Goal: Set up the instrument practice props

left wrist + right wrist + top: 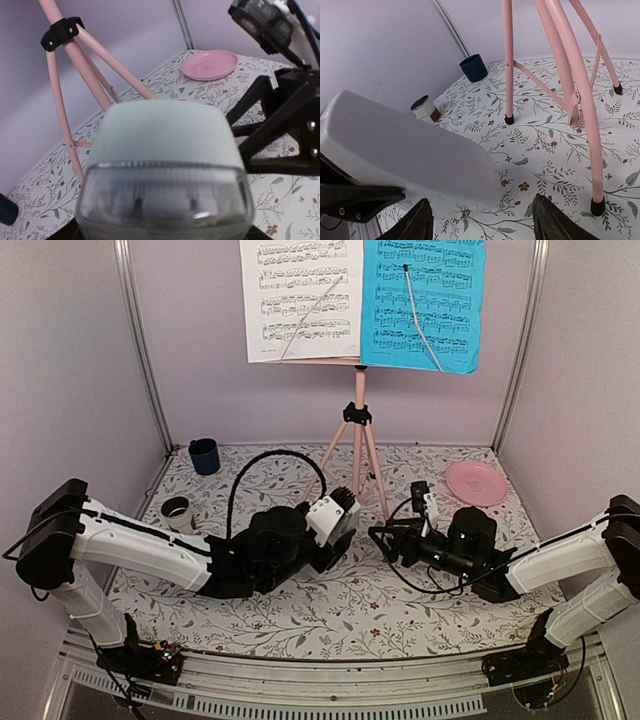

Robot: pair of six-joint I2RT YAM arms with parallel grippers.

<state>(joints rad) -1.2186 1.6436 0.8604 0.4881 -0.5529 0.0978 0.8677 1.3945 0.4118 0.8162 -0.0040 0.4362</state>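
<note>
The pink tripod music stand [358, 420] stands at the back with the white sheet [300, 300] and the bright blue sheet [425, 305] on its tray. My left gripper [335, 532] is shut on the small white metronome [336, 514] and holds it tilted, well above the table in front of the stand's legs. The metronome fills the left wrist view [160, 145] and shows at the left of the right wrist view [410, 150]. My right gripper [382, 538] is open and empty, just right of the metronome, its fingertips [547, 217] apart over the cloth.
A dark blue cup [204, 455] stands at the back left and a small white can with a brown band [178, 512] sits near the left arm. A round pink plate [476, 482] lies at the back right. The tripod legs [509, 65] stand just beyond both grippers.
</note>
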